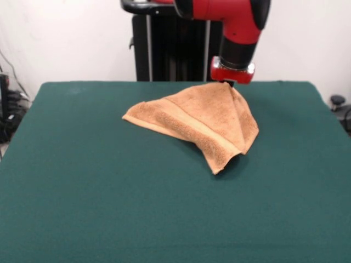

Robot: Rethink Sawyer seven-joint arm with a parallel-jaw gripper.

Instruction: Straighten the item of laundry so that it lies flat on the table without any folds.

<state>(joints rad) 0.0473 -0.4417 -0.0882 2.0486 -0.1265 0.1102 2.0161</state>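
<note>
An orange-tan terry towel [200, 120] is pulled up into a tent shape on the dark green table [109, 208]. Its peak hangs from my gripper [230, 84] at the far right of the cloth, and the gripper is shut on that raised part. From the peak the towel slopes down to a left corner and to a front corner that rest on the table. A woven band runs along the lower hem. The right side folds over on itself. The fingertips are mostly buried in the cloth.
The red and black arm [238, 27] comes down over the table's far side. A black post [170, 49] stands behind the table against a white wall. Dark cables and gear [8, 109] lie off the left edge.
</note>
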